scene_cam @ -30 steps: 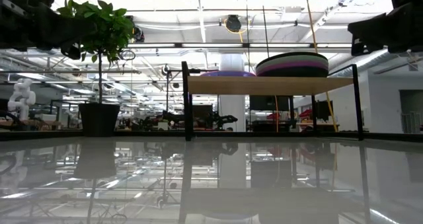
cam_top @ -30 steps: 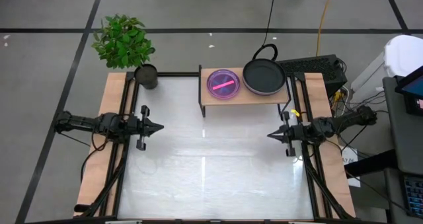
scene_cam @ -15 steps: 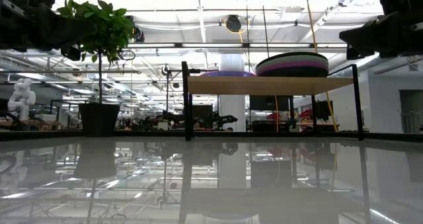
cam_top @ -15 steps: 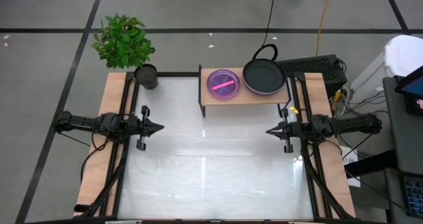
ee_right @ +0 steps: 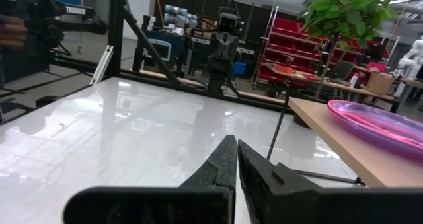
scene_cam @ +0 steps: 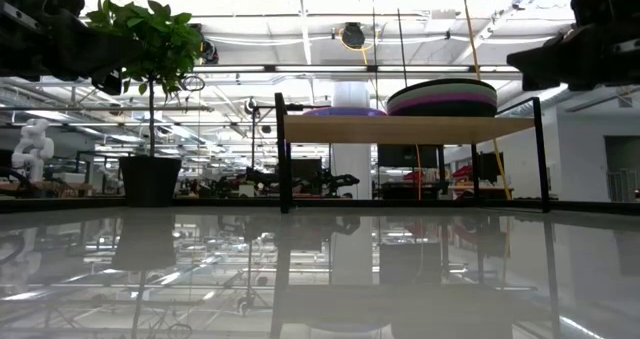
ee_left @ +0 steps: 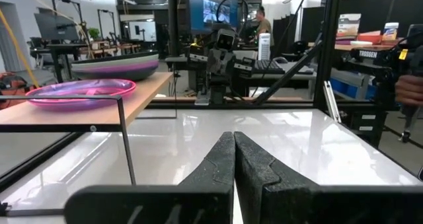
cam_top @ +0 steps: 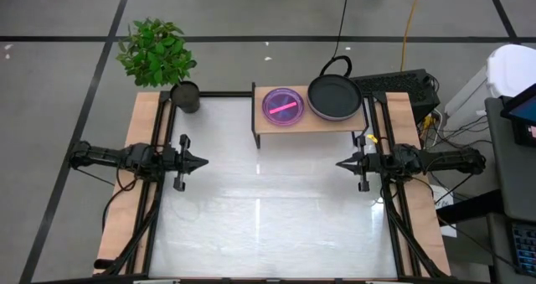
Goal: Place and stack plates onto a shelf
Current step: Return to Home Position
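We see a purple plate with a bright pink streak on the left of the shelf, which is light wood on black legs. To its right, the plate stack is black on top, with edges banded dark, green and pink. The counter is glossy white. The left pincer and right pincer are black.

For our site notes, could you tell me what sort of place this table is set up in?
Probably a robotics lab or workshop: a white humanoid robot stands in the background, red storage racks fill one side, and a large screen hangs among other workstations.
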`<state>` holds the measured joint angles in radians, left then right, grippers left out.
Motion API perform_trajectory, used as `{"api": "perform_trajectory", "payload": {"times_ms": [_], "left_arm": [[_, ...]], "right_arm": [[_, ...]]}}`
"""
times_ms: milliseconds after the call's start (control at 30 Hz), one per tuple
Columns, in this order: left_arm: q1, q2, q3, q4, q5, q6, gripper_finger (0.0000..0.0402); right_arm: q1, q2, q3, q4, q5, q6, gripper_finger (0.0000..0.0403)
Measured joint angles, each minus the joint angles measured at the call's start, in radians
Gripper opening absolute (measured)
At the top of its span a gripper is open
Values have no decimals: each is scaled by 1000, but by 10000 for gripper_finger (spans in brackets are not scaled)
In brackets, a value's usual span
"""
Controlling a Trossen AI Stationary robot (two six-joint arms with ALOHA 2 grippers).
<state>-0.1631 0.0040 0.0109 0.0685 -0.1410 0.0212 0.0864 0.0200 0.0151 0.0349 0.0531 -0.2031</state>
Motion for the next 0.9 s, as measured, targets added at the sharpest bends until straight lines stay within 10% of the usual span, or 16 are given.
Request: {"api": "perform_trajectory", "payload": {"times_ms": [900], "left_arm": [[0, 0, 0, -6, 0, 10, 1]], "right_arm": [[-127, 0, 0, -12, -27, 8, 0]]}}
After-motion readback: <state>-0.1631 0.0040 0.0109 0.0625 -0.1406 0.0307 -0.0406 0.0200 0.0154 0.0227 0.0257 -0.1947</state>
